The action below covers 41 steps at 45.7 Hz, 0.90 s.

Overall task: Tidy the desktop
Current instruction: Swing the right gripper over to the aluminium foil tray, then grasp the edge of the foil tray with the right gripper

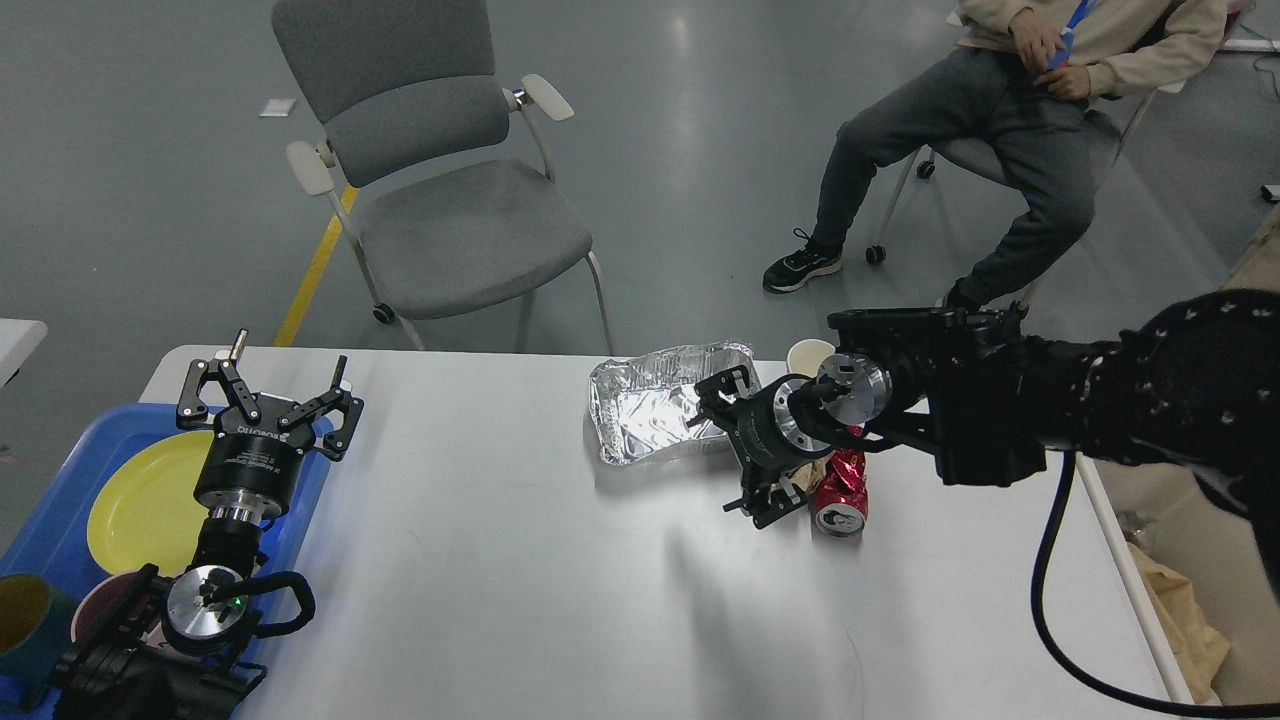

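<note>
Open room: our desktop (pixel 520 560) lies bare across its middle.
Blockers: foil tray (pixel 650 415), red can (pixel 842 490), paper cup (pixel 808 357) crowd together.
</note>
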Motion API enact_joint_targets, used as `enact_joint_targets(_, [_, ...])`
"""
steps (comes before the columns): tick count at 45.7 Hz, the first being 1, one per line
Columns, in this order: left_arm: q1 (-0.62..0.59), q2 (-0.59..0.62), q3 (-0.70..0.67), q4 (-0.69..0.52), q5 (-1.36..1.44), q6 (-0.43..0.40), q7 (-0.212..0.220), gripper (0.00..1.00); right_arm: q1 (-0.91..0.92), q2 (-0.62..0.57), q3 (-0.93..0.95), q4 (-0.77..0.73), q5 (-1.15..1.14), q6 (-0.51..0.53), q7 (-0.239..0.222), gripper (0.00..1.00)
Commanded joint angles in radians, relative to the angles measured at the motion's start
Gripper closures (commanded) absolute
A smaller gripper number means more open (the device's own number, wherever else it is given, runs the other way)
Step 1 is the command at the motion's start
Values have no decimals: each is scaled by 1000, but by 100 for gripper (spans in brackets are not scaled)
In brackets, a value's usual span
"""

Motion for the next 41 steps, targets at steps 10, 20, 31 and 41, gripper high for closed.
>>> enact_joint_targets(10, [0, -1, -1, 0, 0, 0, 0, 4, -227, 167, 50, -410, -82, -3, 24, 0])
enact_joint_targets(20, [0, -1, -1, 0, 0, 0, 0, 4, -229, 167, 62, -400, -86, 6, 24, 0])
enact_joint_targets(31, [0, -1, 0, 0, 0, 0, 0, 4, -235, 166, 62, -397, -102, 3, 54, 6])
enact_joint_targets(41, [0, -1, 0, 0, 0, 0, 0, 4, -238, 166, 64, -396, -102, 2, 87, 18])
